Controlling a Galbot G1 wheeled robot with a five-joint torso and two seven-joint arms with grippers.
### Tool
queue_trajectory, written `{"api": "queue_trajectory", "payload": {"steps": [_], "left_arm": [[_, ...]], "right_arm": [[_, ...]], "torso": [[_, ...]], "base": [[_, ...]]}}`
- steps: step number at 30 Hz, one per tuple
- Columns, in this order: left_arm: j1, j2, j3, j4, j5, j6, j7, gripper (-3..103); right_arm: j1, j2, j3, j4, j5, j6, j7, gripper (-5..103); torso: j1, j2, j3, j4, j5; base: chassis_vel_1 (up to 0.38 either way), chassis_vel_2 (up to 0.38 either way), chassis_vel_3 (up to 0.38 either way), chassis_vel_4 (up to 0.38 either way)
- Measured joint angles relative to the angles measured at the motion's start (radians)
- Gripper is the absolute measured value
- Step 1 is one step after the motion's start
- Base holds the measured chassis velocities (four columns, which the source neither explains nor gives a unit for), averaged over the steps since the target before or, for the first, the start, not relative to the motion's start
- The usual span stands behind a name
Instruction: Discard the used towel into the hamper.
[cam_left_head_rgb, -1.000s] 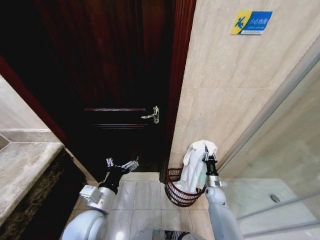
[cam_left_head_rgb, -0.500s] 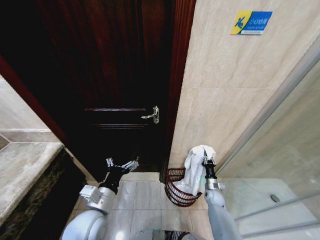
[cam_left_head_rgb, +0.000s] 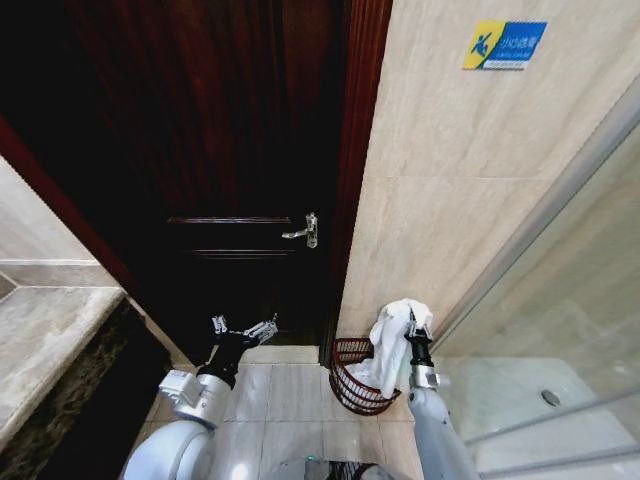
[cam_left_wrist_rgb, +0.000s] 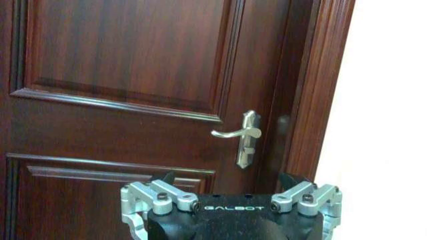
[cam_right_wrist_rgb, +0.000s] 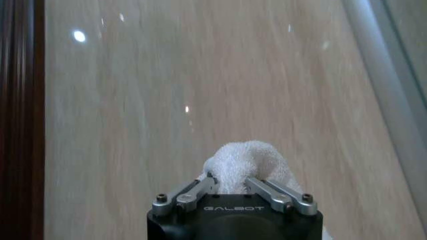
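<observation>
Towel, white, hangs bunched from the right gripper, jaws pinching its top fold, lower end draped into the hamper on the floor by the tiled wall beside the door. Grip high, presumably so the cloth feeds in. Left gripper idles before the door, jaws spread.

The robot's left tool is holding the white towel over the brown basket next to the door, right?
Not quite: it's the right tool that holds the white towel over the brown basket, as the head view shows. The left tool hangs open in front of the door, holding nothing.
</observation>
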Motion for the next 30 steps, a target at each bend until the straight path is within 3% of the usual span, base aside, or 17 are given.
{"api": "queue_trajectory", "payload": {"steps": [11,30], "left_arm": [[0.0,0.0,0.0,0.0,0.0,0.0,0.0,100],[0.0,0.0,0.0,0.0,0.0,0.0,0.0,100]], "right_arm": [[0.07,0.015,0.011,-0.196,-0.005,0.0,0.015,8],[0.066,0.038,0.012,-0.317,-0.032,0.0,-0.015,8]], "torso": [[0.0,0.0,0.0,0.0,-0.0001],[0.0,0.0,0.0,-0.0001,-0.0002]], "base": [[0.0,0.0,0.0,0.0],[0.0,0.0,0.0,0.0]]}}
